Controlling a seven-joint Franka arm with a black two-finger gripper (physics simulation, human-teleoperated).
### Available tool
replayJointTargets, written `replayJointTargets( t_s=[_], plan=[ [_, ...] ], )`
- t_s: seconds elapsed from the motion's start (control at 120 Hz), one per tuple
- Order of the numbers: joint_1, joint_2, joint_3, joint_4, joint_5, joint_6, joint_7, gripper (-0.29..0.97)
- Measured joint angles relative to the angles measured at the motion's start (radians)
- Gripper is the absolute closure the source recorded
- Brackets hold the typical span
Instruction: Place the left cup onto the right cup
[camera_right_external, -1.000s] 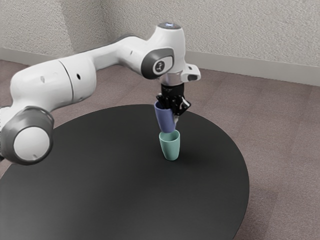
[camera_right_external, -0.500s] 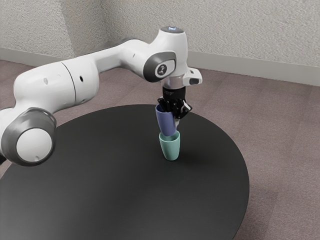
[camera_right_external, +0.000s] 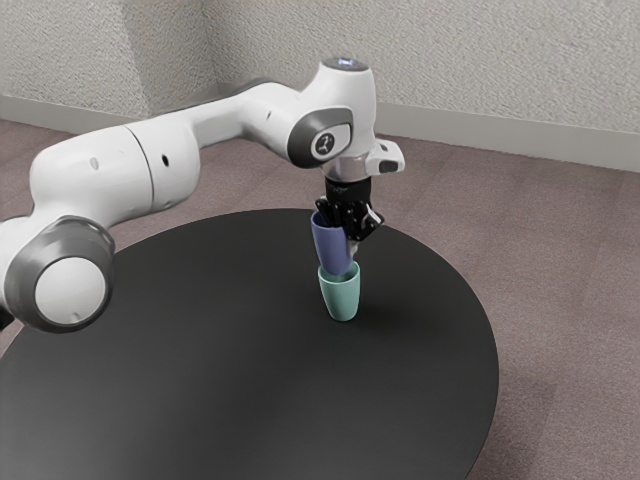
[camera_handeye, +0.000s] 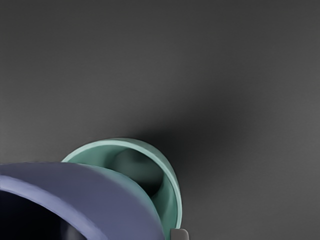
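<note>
**Now: purple-blue cup held tilted in the green cup's mouth**

Broadly, our round black table (camera_right_external: 200, 400) takes up the lower part of the exterior view, and our white jointed arm (camera_right_external: 200, 140) reaches over it from the exterior view's left. The smooth purple-blue tapered cup (camera_right_external: 334, 246) leans at a tilt, its base resting inside the mouth of the smooth mint-green tapered cup (camera_right_external: 340, 295), which stands upright on the table near its far edge. In the wrist view the purple-blue cup (camera_handeye: 75, 195) covers part of the green cup's opening (camera_handeye: 167, 180), with dark table (camera_handeye: 150, 60) beyond. Our black two-finger tool (camera_right_external: 350, 222) is clamped on the purple-blue cup's rim.
</note>
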Motion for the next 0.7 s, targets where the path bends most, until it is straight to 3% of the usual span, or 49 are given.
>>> replayJointTargets(
  t_s=[0.5, 0.567, 0.7],
  plan=[
    [0.000, 0.019, -0.003, 0.005, 0.006, 0.010, -0.001, 0.78],
    [0.000, 0.019, -0.003, 0.005, 0.006, 0.011, 0.000, 0.69],
    [-0.001, 0.019, -0.002, 0.005, 0.007, 0.011, 0.002, 0.40]
  ],
)
